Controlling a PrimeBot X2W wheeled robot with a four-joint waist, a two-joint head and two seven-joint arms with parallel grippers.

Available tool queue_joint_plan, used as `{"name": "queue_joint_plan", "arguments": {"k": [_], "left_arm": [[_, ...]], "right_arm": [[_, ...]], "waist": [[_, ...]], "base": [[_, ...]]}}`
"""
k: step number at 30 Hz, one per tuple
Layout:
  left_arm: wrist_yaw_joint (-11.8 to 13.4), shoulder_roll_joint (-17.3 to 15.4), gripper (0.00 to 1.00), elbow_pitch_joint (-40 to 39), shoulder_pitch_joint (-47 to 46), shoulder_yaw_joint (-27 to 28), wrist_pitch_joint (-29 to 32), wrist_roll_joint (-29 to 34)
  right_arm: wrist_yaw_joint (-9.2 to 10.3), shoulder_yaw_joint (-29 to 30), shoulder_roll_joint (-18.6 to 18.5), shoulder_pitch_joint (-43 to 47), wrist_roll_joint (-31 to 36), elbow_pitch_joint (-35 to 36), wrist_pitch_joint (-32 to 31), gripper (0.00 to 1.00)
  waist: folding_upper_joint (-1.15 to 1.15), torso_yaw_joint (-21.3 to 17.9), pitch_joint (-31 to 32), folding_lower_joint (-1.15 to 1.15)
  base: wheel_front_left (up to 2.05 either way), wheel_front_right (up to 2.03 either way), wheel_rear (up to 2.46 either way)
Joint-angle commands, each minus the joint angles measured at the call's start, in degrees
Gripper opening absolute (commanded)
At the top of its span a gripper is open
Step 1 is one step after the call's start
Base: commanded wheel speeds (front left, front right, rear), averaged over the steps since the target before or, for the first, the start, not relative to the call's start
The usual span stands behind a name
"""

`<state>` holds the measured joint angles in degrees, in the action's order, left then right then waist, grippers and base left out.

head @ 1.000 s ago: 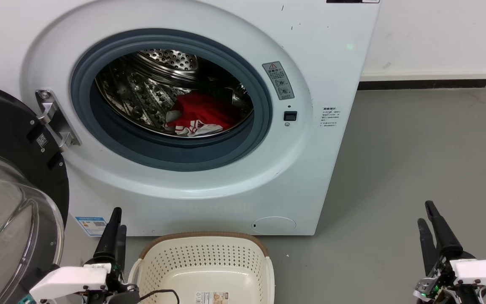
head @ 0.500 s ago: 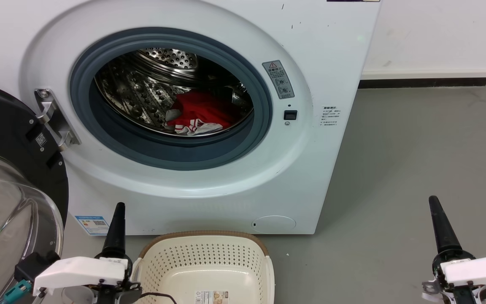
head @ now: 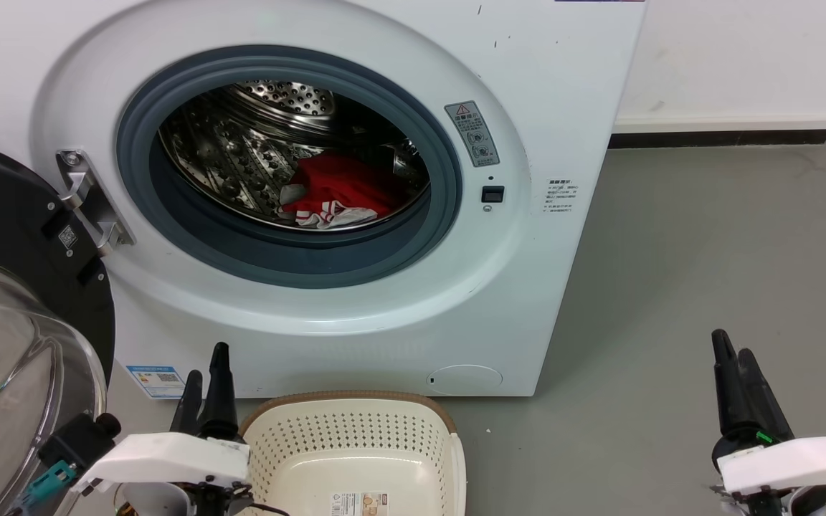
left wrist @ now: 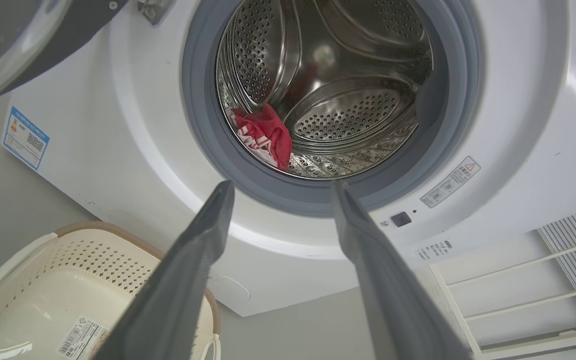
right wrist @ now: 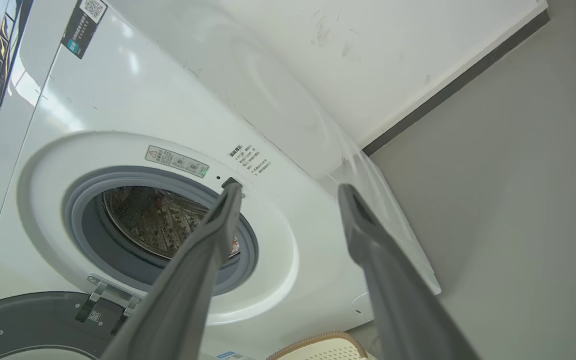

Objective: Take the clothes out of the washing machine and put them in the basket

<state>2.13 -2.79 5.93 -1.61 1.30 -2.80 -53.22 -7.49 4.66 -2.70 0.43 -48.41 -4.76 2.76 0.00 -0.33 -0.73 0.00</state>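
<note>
Nothing is done yet: the clothes [head: 345, 188] lie in the washing machine [head: 528, 107] drum, above and beyond the left claw [head: 205, 365], which is spread and empty. The basket [head: 347, 396] just beside it holds nothing. The right claw [head: 730, 346] is spread and empty too.

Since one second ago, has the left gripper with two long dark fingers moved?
Yes. The left gripper has shifted rightward in the head view, closer to the brown rim of the cream plastic basket, which stays put.

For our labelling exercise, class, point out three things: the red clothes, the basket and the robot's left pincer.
clothes [head: 345, 188]: head view, middle of the red fabric.
basket [head: 345, 433]: head view, perforated back wall.
left pincer [left wrist: 283, 186]: left wrist view, midway between its fingertips.
</note>
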Motion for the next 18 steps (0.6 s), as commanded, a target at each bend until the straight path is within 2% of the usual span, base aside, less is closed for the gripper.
{"name": "queue_joint_plan", "arguments": {"k": [1,18], "left_arm": [[0.52,-0.1,1.0,-1.36,-0.33,-0.57,-0.79,2.99],[2.01,-0.11,1.0,-3.69,1.19,-2.18,-3.74,15.79]], "right_arm": [[0.0,-0.26,-0.25,0.3,3.39,1.49,0.81,1.0],[0.0,-1.22,-0.26,2.33,17.65,4.3,3.75,1.0]], "waist": [[0.0,0.01,-0.02,0.0],[0.0,-0.04,0.04,0.0]], "base": [[0.0,0.0,0.0],[0.0,0.0,0.0]]}}
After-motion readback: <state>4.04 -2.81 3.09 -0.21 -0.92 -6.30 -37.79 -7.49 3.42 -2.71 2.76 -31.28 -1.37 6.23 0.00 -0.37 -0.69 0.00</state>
